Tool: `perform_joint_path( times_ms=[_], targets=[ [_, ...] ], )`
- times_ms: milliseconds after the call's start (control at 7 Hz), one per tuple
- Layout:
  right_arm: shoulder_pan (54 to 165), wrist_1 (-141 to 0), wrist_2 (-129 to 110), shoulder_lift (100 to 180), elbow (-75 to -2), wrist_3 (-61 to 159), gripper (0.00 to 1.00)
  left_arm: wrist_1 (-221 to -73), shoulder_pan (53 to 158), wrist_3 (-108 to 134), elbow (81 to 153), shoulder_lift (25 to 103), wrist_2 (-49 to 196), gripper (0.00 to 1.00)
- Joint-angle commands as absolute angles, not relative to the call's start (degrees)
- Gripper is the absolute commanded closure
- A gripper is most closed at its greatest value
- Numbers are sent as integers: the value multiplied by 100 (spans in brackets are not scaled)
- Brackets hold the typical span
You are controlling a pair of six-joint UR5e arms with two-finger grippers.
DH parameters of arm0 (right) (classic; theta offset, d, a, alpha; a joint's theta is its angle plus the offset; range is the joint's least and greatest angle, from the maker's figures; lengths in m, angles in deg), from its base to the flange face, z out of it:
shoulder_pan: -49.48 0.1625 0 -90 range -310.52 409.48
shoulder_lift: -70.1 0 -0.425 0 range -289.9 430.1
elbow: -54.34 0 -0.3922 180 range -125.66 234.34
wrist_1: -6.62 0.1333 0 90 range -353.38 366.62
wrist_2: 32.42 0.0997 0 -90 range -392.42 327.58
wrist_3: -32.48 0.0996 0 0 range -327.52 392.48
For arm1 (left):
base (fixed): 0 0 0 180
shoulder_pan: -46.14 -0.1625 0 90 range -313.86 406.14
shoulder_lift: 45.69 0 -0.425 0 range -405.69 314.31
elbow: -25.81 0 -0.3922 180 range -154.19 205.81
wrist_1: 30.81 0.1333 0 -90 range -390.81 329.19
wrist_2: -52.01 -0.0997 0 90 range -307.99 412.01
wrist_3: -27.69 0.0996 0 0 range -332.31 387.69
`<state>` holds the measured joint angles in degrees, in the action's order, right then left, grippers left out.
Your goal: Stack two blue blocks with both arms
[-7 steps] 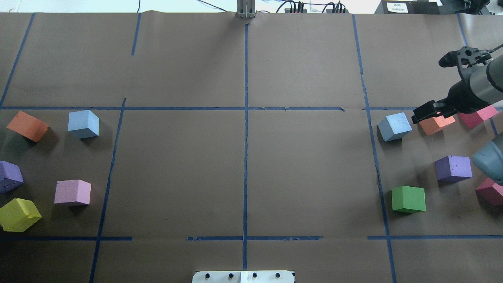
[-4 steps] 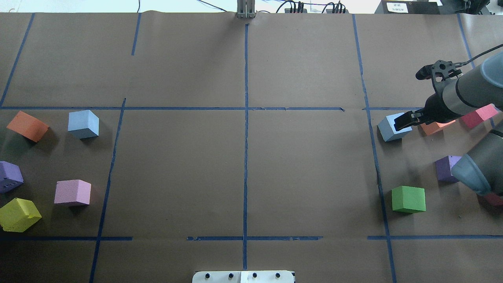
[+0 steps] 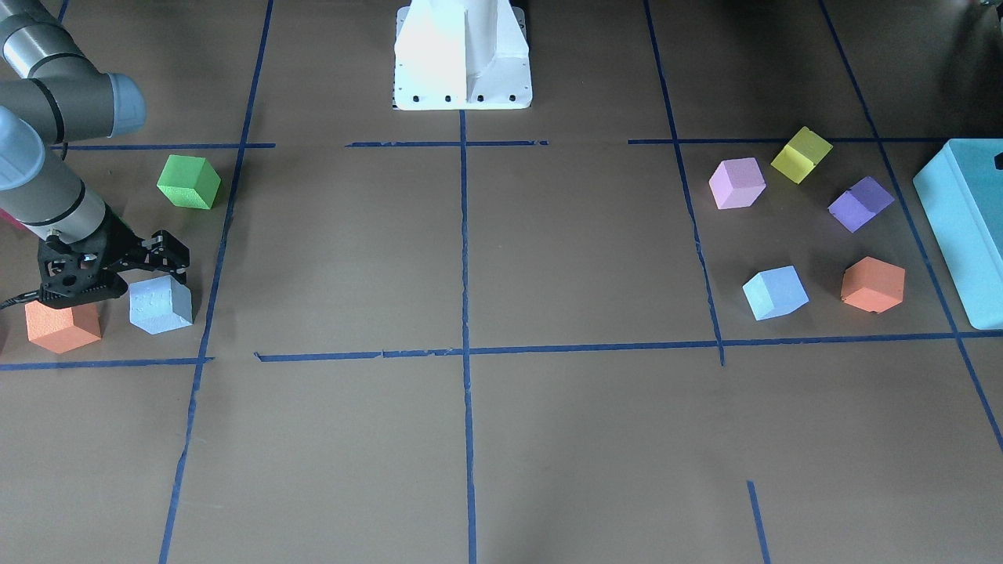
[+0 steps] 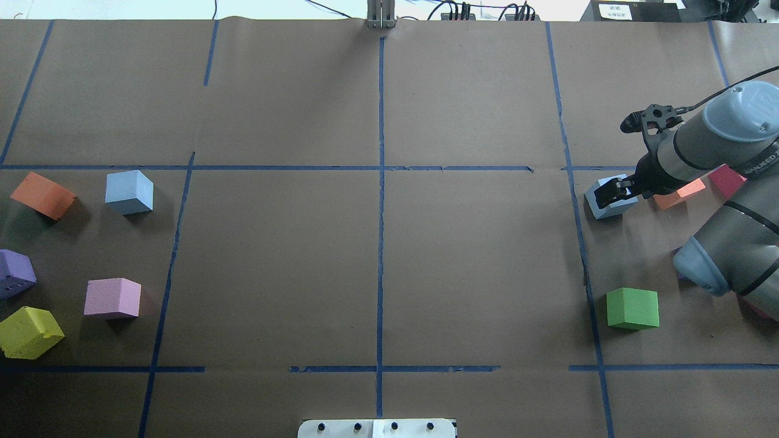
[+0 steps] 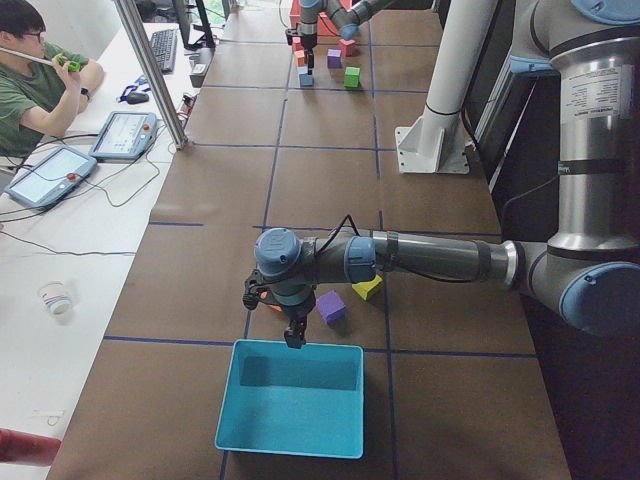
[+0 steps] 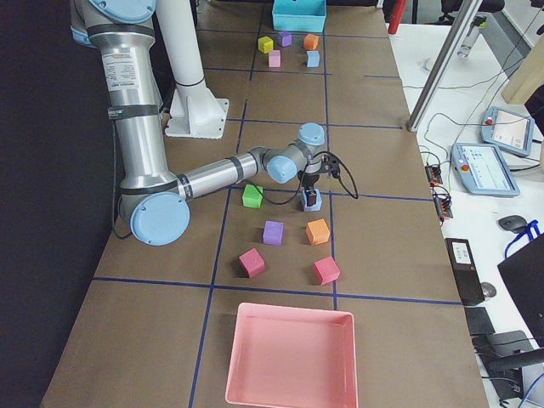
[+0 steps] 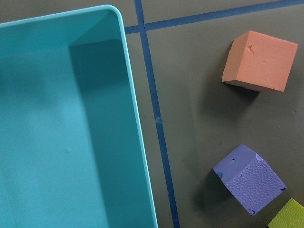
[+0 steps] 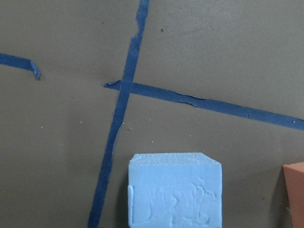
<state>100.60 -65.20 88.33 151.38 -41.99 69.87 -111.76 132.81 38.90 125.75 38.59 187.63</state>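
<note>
One pale sky-blue foam cube [image 4: 129, 191] lies at the left of the table [image 4: 274, 274], the other blue cube [image 3: 161, 305] at its right, just beside an orange foam cube [image 3: 63, 325]. A descending finger may catch this neighbour or twist the blue one. Of the left gripper [image 5: 292, 336] I cannot tell the opening. The right gripper [image 4: 610, 194] hangs spread over the other blue cube, holding nothing.

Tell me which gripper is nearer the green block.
Right. The right gripper is at the blue block next to the green block; the left gripper is far across, over the rim of the teal box.
</note>
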Motion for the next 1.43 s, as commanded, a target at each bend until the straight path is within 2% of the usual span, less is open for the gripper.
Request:
perform_joint_path(
  times_ms=[0, 143, 429, 571, 857, 1286],
  targets=[
    [9967, -6519, 8834, 14860, -3666, 6983, 1, -11176, 13280, 3885, 12574, 3860, 18763, 0],
    [9967, -6519, 8835, 14815, -3602, 6992, 8, -11167, 13280, 3885, 12574, 3860, 18763, 0],
    [9967, -6519, 8843, 14789, -3645, 7018, 56, -11149, 13280, 3885, 12574, 3860, 18763, 0],
    [9967, -6527, 8869, 14745, -3749, 7027, 67, -11140, 13280, 3885, 12574, 3860, 18763, 0],
    [9914, -6659, 8992, 14177, -3830, 7811, 69, -11140, 13280, 3885, 12574, 3860, 18763, 0],
    [9135, -8141, 8556, 12377, -3672, 9456, 68, -11175, 13280, 3894, 12574, 3860, 18763, 0]
  ],
)
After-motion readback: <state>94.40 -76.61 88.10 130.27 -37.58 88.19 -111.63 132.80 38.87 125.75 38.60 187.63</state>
